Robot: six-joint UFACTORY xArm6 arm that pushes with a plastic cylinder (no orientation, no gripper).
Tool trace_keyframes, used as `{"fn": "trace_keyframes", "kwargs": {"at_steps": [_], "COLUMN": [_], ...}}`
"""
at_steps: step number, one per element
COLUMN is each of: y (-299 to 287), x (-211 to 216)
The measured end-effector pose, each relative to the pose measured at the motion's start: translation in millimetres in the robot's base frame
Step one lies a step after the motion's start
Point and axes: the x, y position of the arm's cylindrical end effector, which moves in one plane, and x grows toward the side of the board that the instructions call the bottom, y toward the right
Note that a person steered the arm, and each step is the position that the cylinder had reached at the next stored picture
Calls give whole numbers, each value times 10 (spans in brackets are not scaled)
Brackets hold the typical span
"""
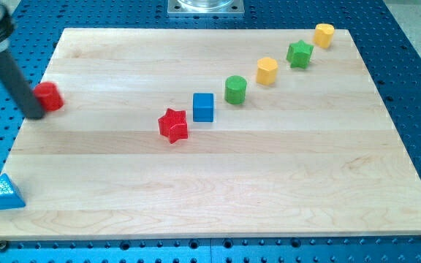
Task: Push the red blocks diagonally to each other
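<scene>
A red round block sits at the left edge of the wooden board. My tip is at its lower left side, touching or nearly touching it; the dark rod rises to the view's top left. A red star block lies near the board's middle, well to the right of the round one and a little lower in the view. A blue cube stands just up and right of the star.
A green cylinder, a yellow cylinder, a green star-like block and a yellow cylinder run diagonally toward the top right. A blue triangular block lies on the board's left edge at the bottom left.
</scene>
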Motion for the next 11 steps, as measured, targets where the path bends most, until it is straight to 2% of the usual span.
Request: {"fn": "trace_keyframes", "kwargs": {"at_steps": [1,2,3,4,5,6,7,9,10,11], "y": [851,1031,888,598,315,882,882,1135,1139,1224], "x": [-441,-588,-658,-1216,-1058,-330,-284,412,2,332]}}
